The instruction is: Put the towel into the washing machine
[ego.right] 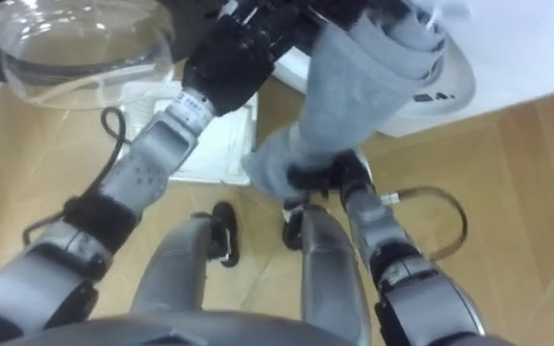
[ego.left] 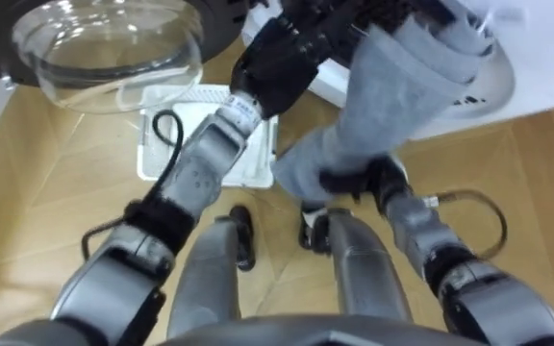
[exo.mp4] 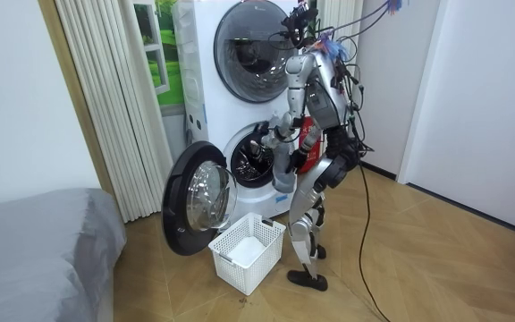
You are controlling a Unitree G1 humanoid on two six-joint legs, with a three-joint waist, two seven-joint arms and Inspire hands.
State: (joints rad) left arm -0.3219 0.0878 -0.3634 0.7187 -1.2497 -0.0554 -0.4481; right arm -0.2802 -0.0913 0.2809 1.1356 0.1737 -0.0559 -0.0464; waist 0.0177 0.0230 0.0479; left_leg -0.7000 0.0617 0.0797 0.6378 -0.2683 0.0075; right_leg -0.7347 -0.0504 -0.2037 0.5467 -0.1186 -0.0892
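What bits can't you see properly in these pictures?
Inside the washing machine: in the eye views the towel and the left robot hand cover the opening; in the room view it is dark and small.
The towel's top end: cut off by the eye views' upper edge.
What lies in the white basket: the left arm crosses it.

Floor (exo.mp4: 436, 268): pale wood parquet, lying in a herringbone pattern.
Walls (exo.mp4: 490, 98): plain white, standing at the room view's right and far left.
Curtain (exo.mp4: 114, 98): cream and pleated, hanging down to the floor.
Bed (exo.mp4: 34, 241): grey-covered, sitting in the room view's lower left corner.
Light: even, brightening the whole room.
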